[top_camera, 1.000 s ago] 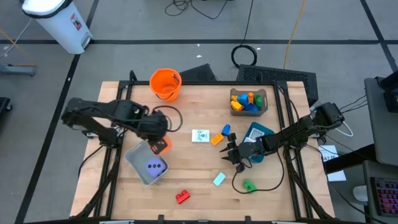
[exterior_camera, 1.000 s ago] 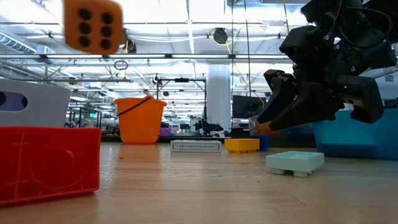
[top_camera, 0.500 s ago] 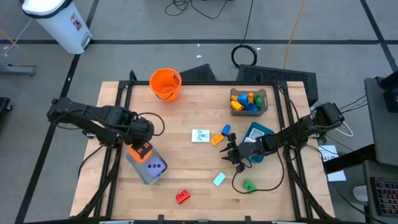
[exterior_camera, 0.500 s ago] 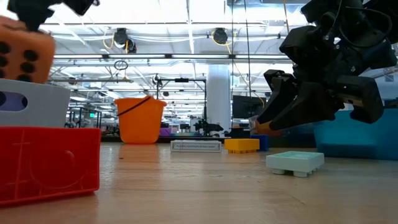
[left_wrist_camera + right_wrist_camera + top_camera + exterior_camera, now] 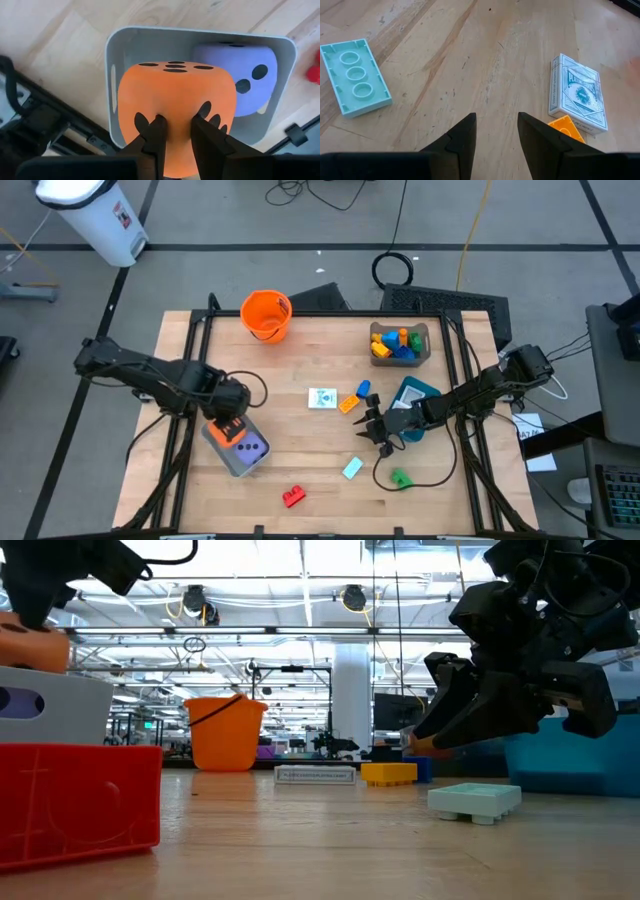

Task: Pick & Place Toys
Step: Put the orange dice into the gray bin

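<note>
Left gripper [image 5: 175,122] pinched on soft orange black-dotted die [image 5: 175,95], holding it over grey plastic bin [image 5: 114,65] at table's left; purple dotted die [image 5: 240,77] sits inside. Red plastic block [image 5: 293,497] near front edge. Right gripper [image 5: 496,125] hovers empty, fingers partly apart, between mint green flat plastic brick [image 5: 354,77] and white card box [image 5: 579,94].

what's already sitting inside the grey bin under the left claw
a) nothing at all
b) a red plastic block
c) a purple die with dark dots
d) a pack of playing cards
c: the left wrist view shows a purple foam die with dark dots inside the grey plastic bin, next to the orange dotted die that the left claw is gripping.
</note>
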`<state>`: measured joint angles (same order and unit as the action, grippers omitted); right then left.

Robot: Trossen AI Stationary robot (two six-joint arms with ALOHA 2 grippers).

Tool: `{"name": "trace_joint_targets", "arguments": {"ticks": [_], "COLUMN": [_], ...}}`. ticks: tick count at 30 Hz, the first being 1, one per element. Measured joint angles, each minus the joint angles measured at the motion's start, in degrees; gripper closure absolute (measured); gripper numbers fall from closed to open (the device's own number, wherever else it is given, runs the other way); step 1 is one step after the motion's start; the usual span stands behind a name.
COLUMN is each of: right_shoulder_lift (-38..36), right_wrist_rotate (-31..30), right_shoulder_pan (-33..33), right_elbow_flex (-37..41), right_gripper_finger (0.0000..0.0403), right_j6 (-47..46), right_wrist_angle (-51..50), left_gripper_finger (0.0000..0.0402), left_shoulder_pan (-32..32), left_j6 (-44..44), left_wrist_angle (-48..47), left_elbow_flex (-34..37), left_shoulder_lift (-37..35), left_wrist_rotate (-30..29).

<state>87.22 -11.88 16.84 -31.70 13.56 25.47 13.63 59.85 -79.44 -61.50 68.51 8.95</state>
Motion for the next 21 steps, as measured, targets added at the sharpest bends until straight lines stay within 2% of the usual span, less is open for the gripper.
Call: {"name": "trace_joint_targets", "arguments": {"ticks": [21], "right_shoulder_lift": [0.0], "right_wrist_rotate": [0.0], "right_shoulder_pan": [0.0], "right_elbow_flex": [0.0], "right_gripper_finger": [0.0266], "right_j6": [0.0], "right_wrist_angle": [0.0], "left_gripper_finger": [0.0321], "left_shoulder_pan": [-0.2], "left_j6": [-4.7], "left_wrist_angle": [6.8], "left_elbow_flex": [6.9], "left_shoulder_lift": [0.0], "left_wrist_rotate": [-2.8]}}
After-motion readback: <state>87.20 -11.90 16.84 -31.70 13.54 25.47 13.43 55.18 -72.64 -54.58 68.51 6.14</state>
